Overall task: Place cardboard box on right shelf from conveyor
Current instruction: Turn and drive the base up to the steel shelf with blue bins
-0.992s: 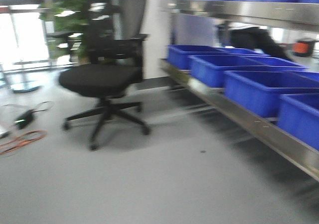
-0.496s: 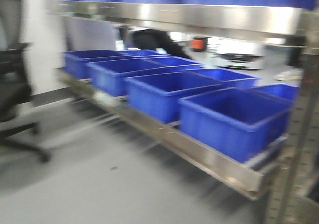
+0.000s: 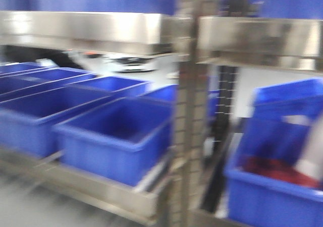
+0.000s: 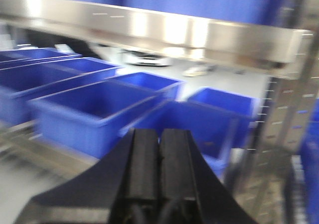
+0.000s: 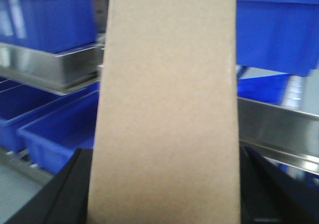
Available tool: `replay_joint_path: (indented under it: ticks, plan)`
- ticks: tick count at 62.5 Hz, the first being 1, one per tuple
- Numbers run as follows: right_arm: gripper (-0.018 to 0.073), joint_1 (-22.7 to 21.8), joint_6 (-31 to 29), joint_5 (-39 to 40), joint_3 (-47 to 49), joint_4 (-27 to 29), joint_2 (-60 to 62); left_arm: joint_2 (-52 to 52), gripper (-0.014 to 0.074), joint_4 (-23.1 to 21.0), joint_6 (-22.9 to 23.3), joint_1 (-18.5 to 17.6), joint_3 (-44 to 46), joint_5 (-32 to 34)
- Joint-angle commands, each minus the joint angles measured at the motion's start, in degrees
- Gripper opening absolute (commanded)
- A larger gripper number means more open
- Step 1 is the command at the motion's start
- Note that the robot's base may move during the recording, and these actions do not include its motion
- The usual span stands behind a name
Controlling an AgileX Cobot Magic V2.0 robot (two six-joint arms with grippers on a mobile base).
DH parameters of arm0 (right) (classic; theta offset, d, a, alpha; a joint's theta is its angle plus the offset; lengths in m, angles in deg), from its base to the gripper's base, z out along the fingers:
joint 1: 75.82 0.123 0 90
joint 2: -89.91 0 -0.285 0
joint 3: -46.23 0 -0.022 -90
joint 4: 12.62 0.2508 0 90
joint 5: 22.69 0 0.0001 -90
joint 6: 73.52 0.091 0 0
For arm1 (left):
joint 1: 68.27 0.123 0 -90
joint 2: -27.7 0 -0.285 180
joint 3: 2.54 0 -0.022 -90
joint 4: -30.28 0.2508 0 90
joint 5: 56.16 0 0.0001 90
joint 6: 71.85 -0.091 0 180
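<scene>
Cardboard box (image 5: 164,114) front and centre. It is clamped in the right gripper (image 5: 164,209) and stands upright out of it, filling the middle of the right wrist view. Black fingers (image 5: 60,196) show at both lower corners, tight against its sides. The face is plain tan with no marks, and the box rests on no surface.

Past the box, to that gripper's right, the shiny steel lip of the right shelf (image 5: 279,129) runs across. To its left there is more steel shelving, with blue bins (image 5: 50,129) low down beyond it.

Over to the left gripper (image 4: 160,169): jaws pressed flat together, nothing between them. Ahead of it, open blue bins sit in rows. A broad reflective lip (image 4: 164,32) runs above them, and a grey perforated upright (image 4: 279,134) rises off to its right.

The front view is heavily blurred. Another perforated upright (image 3: 189,111) stands mid-frame. Right of it, a bin (image 3: 282,136) holds something red that is too smeared to name.
</scene>
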Motion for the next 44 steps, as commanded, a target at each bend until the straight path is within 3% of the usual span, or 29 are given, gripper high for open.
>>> replay_joint_path:
  ticks: [1, 44]
  plan:
    - [0.0161, -0.33, -0.55, 5.97, 1.63, -1.46, -0.61, -0.69, -0.0119, -0.37, 0.29, -0.29, 0.21, 5.19]
    - [0.0161, -0.33, -0.55, 5.97, 1.63, -1.46, -0.61, -0.69, -0.0119, -0.37, 0.29, -0.39, 0.21, 5.19]
